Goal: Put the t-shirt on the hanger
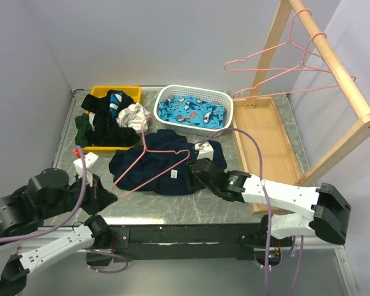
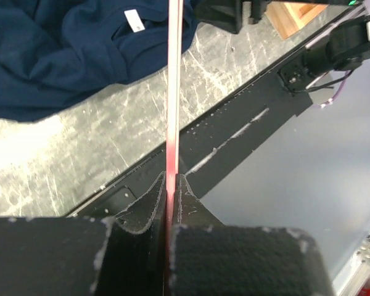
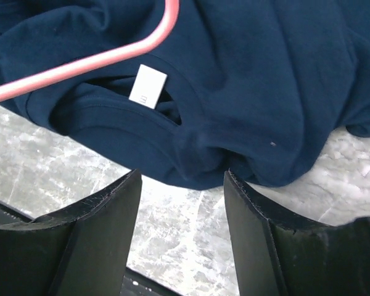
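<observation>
The navy t-shirt (image 1: 163,163) lies crumpled on the table, and its white collar label (image 3: 147,86) shows. A pink wire hanger (image 1: 144,145) is held up above the shirt with its hook pointing to the far side. My left gripper (image 1: 108,192) is shut on the hanger's near-left corner; the wire (image 2: 172,92) runs straight out from between the jaws (image 2: 171,185) towards the shirt (image 2: 61,55). My right gripper (image 1: 194,169) is open and empty, low at the shirt's near edge (image 3: 246,80) just below the collar. Its fingertips (image 3: 182,179) straddle the hem, and the hanger (image 3: 92,65) crosses above the label.
A yellow bin (image 1: 132,92) at back left holds a heap of black, green and white clothes. A white basket (image 1: 225,102) holds whale-print fabric. A wooden rack (image 1: 333,68) with pink hangers (image 1: 277,61) stands at the right on a wooden base (image 1: 265,142).
</observation>
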### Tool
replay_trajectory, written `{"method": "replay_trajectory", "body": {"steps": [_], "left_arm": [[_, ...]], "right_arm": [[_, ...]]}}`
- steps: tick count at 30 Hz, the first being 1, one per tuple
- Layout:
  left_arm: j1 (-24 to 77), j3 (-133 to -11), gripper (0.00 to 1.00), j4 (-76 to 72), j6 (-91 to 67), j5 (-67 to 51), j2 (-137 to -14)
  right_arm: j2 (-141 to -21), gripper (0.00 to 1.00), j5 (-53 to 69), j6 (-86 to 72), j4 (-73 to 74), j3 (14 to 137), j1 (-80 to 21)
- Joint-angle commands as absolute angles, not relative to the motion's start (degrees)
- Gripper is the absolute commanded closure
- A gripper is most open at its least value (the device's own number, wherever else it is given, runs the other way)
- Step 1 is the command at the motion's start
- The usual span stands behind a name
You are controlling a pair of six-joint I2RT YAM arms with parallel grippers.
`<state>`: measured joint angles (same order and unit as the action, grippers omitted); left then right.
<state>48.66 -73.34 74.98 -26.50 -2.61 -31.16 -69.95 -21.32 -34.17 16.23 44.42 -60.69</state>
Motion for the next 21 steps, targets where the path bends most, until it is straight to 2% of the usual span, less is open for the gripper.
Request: {"method": "replay_trajectory", "body": {"steps": [1,4,6,15,18,21], "left_arm": [[46.9,-77.1,0.99,78.4,-29.9,-3.2,-29.5],[44.7,-74.9,0.99,78.5,-30.3,-5.4,-28.2],[43.1,-72.7,0.99,78.6,-30.6,-7.2,-27.1],[39.6,-67.1,0.99,78.9,-30.9,-9.6,-22.0],[39.1,-66.0,0.99,78.9,-30.9,-10.1,-21.0],[39.1,-64.8,0.99,78.9,-30.8,-10.5,-20.0]], "right_arm": [[-74.3,0.36,-25.4,-33.0,16.8,49.2,-62.8],[-77.6,0.37,-28.4,-33.7,19.5,51.1,-63.0],[-79.3,0.44,-29.4,-34.1,21.3,51.9,-63.1],[-83.7,0.50,-29.9,-33.4,21.4,52.9,-63.1],[-84.1,0.58,-30.0,-33.3,20.8,52.8,-62.9],[-84.5,0.71,-30.7,-33.5,21.3,53.3,-62.7]]}}
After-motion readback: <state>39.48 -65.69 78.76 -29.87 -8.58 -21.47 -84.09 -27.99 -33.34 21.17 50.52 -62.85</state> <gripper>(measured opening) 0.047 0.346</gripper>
